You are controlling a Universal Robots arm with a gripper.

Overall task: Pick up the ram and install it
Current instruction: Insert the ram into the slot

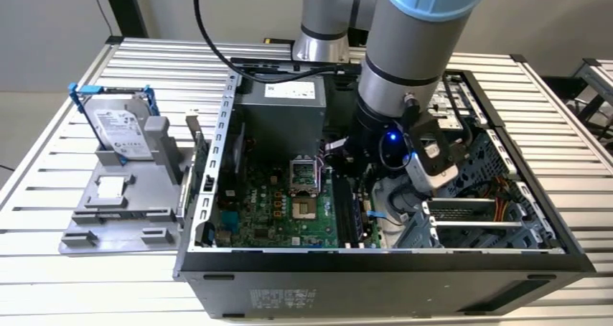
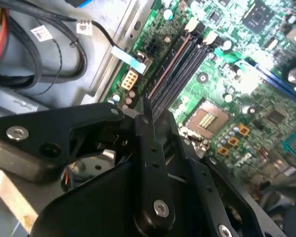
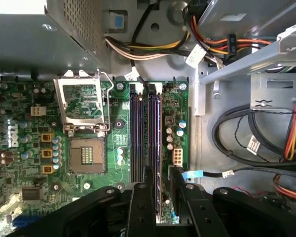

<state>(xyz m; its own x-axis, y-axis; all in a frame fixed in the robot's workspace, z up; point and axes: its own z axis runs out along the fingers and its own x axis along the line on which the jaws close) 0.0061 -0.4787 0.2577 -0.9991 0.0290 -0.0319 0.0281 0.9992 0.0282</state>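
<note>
Green ram sits edge-down in one of the slots, directly below your open, empty gripper.

Open black computer case lies on its side on the slatted white worktop. Green motherboard sits inside, empty processor socket with its metal frame raised, black memory slots just beside it. Grey power supply sits at the case's far end; yellow, orange and black cables run from it. Grey fixture stands on the exterior view's left, beside the case, holding an upright silver hard drive in a blue frame and a small square silver chip lying flat.
</note>
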